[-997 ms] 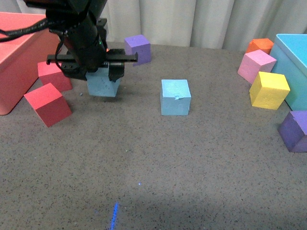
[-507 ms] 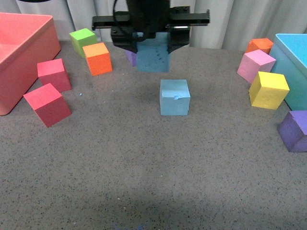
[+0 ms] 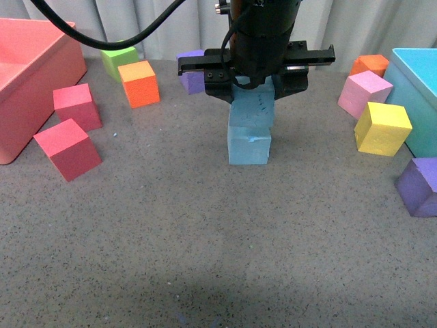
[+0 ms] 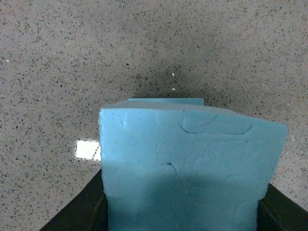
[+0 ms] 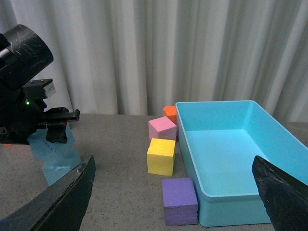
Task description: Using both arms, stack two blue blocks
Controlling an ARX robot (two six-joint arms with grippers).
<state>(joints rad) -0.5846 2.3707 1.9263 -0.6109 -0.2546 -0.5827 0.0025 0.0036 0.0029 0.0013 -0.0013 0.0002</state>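
- Compared with half a second ago, the left claw [image 3: 252, 92] has come down and to the right. The upper blue block [image 3: 253, 109] it carries hung above and behind the lower blue block [image 3: 249, 145]; now it sits directly over it.
- The lower blue block has not moved on the counter [image 3: 205, 239], and its small nick still faces me.
- In the front view the two blocks meet edge to edge, with the upper one slightly tilted. I cannot tell whether it rests fully on the lower one.
- In the left wrist view the upper blue block [image 4: 187, 168] fills the lower middle of the picture. Only a thin strip of the lower blue block [image 4: 166, 101] shows past it.
- Farther back, the left arm hides part of a purple cube [image 3: 192, 76].
- The left claw is clamped on the sides of the upper blue block, high on it.
- The right claw [image 5: 173, 195] is spread wide with nothing between its fingers [image 5: 67, 197]. It is well off to the side, near the turquoise bin [image 5: 269, 120].
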